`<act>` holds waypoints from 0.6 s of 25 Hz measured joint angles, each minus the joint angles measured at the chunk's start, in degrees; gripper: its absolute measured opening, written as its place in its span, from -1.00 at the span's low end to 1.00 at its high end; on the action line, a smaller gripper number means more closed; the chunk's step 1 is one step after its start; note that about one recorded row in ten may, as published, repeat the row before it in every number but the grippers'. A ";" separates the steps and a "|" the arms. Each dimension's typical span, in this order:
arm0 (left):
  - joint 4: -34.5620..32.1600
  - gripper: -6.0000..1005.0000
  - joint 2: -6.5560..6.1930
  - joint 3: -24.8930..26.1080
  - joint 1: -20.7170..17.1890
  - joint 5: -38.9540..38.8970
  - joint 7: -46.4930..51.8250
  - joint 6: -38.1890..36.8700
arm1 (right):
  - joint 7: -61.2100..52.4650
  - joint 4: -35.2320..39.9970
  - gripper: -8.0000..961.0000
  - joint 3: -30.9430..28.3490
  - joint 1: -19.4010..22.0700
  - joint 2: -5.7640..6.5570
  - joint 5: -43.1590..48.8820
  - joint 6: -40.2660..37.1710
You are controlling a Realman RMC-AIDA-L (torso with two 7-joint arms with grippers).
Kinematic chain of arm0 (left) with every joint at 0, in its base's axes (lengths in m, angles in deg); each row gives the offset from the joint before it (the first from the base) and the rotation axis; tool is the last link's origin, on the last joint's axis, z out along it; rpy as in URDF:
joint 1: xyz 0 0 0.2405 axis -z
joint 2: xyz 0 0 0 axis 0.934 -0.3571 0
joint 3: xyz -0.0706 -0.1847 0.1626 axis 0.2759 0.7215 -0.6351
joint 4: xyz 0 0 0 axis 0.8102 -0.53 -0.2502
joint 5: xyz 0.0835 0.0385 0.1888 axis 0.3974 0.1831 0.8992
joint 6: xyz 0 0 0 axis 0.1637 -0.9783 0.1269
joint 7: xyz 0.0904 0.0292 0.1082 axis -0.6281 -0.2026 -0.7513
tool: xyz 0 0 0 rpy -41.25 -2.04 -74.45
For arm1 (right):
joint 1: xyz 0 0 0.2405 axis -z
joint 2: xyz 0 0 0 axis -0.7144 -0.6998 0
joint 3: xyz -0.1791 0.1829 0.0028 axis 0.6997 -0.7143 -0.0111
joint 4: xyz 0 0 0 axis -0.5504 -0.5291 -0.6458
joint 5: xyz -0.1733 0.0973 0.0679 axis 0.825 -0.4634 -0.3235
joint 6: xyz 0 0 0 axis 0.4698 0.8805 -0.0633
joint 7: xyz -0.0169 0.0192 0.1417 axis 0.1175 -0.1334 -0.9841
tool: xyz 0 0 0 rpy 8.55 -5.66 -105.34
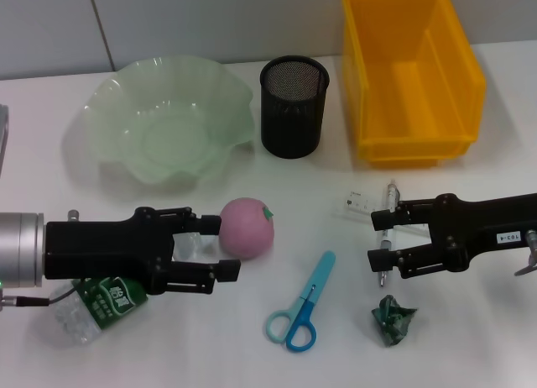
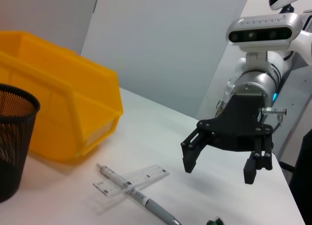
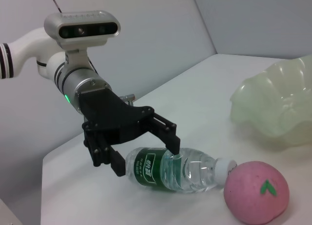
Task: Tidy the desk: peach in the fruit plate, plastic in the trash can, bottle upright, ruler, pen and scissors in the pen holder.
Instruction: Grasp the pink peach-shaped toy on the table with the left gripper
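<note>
The pink peach (image 1: 247, 228) (image 3: 256, 191) rests on the white desk, touching the cap of a water bottle (image 1: 96, 304) (image 3: 170, 169) that lies on its side. My left gripper (image 1: 225, 247) (image 3: 145, 157) hovers open over the bottle's neck end, just left of the peach. My right gripper (image 1: 377, 239) (image 2: 219, 170) is open, its fingers hovering above the desk near the pen (image 1: 386, 237) (image 2: 141, 198), which lies across the clear ruler (image 1: 361, 203) (image 2: 131, 178). Blue scissors (image 1: 302, 308) and a crumpled green plastic wad (image 1: 393, 319) lie near the front.
A pale green wavy fruit plate (image 1: 168, 119) (image 3: 273, 108) sits at the back left. The black mesh pen holder (image 1: 294, 105) (image 2: 12, 137) stands at the back centre, with a yellow bin (image 1: 411, 73) (image 2: 63, 118) to its right.
</note>
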 joint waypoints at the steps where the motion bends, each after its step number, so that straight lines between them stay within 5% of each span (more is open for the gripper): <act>1: -0.75 0.60 0.19 0.24 0.10 0.00 0.00 -0.08 | 0.00 0.00 0.70 0.00 0.00 0.00 0.00 0.03; 9: -5.70 0.55 1.24 -0.09 1.96 1.25 -0.39 1.99 | -0.66 -0.11 0.70 0.09 -0.18 -0.01 1.19 0.18; 15: -9.12 0.52 3.51 -1.62 9.40 13.20 1.85 9.26 | -1.07 0.01 0.70 0.04 -0.29 -0.06 1.49 0.27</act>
